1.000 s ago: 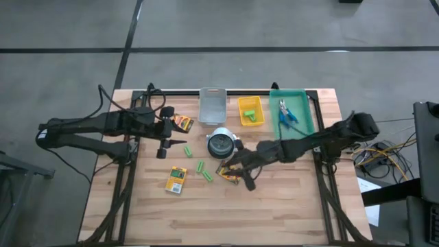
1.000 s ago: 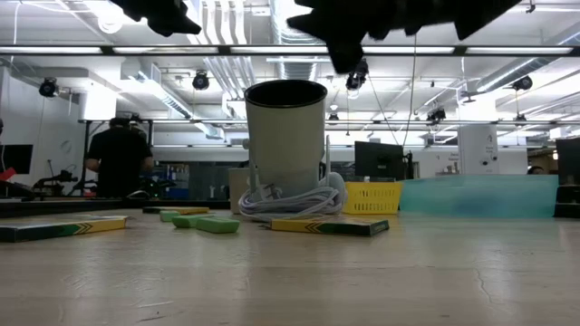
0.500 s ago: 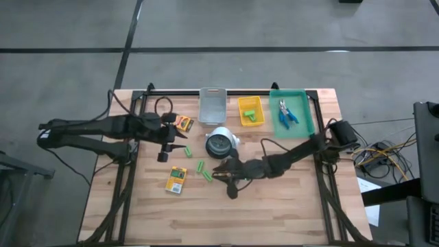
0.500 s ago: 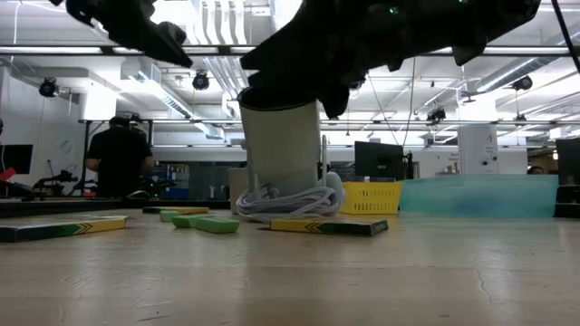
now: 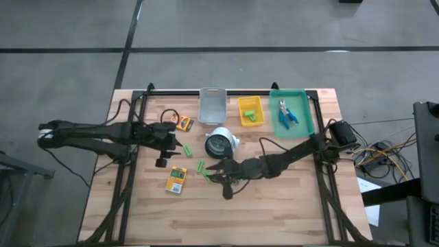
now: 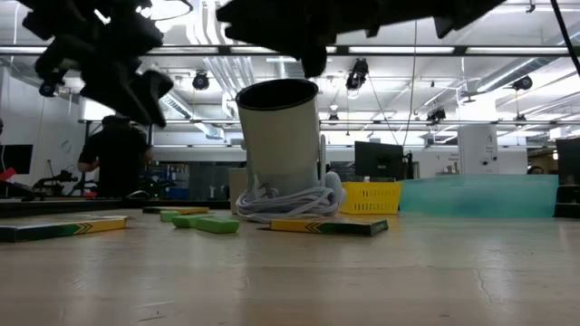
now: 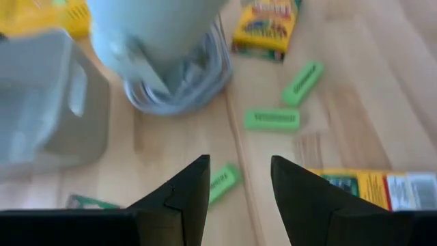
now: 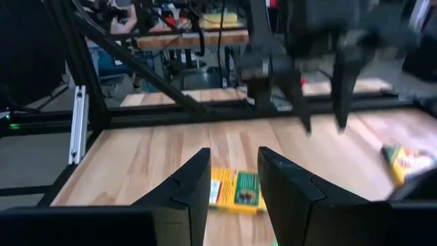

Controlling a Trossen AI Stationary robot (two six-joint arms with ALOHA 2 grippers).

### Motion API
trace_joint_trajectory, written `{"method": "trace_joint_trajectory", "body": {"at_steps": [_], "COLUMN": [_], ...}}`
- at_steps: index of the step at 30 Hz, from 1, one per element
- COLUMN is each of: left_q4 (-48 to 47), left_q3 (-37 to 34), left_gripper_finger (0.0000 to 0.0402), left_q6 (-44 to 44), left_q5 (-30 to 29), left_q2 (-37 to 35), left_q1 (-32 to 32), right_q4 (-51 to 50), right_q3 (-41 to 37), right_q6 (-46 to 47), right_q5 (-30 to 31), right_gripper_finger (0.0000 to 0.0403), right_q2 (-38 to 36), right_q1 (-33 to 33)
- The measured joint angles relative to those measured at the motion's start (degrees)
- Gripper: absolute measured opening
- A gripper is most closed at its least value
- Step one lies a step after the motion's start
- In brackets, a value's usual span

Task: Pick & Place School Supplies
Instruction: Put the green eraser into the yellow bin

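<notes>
Table of pale wood planks; workshop room behind.

Three small flat yellow-and-green crayon boxes lie on the wooden table. One crayon box lies flat toward the left front. A second crayon box lies farther back on the left. The third crayon box lies flat near the middle. Short light-green sticks lie scattered between them, apart from one another. One pair of blue-handled pliers rests inside the green tray at the back right.
</notes>
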Motion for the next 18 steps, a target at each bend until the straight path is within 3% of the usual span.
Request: {"method": "trace_joint_trajectory", "body": {"at_steps": [9,18], "left_q4": [15.0,30.4], "left_q3": [-6.7,-5.7], "left_gripper_finger": [0.0161,0.0161], "left_q6": [-4.4,-3.6], "left_q5": [-0.3,-0.3], "left_q2": [0.0,0.0], "left_q1": [0.0,0.0], "right_q4": [-3.8,-13.0], "right_q3": [3.9,6.0], "right_q6": [-4.2,-4.0], "right_q5": [0.0,0.0], "right_gripper_finger": [0.0107,0.0105], "right_q2": [-0.1,-0.1], "right_q1": [0.0,0.0]}}
